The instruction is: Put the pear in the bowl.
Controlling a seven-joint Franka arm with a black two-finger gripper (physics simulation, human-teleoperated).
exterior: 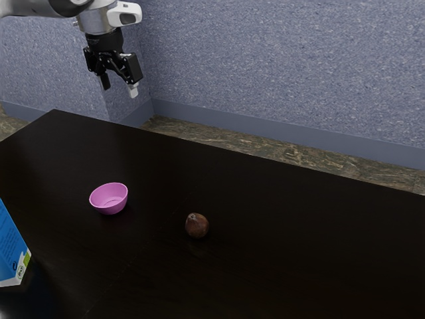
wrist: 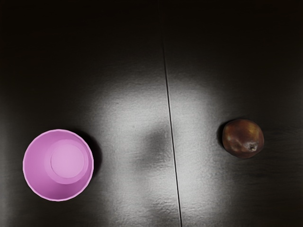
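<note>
Brown pear (exterior: pixel 197 226), exterior view's four o'clock from your bowl (exterior: pixel 109 199): likely firm, slick; pinch its middle with your empty, wide-spread gripper (exterior: pixel 119 85).

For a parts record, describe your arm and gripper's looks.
My arm is pale grey and silvery, with a dark band and a rounded white housing bearing a dark panel. The gripper is black and angular, with two slim fingers; one ends in a whitish tip.

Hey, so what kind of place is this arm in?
Probably a plain room, simulated: a dark table, a speckled blue-grey wall and a brown patterned floor.
</note>
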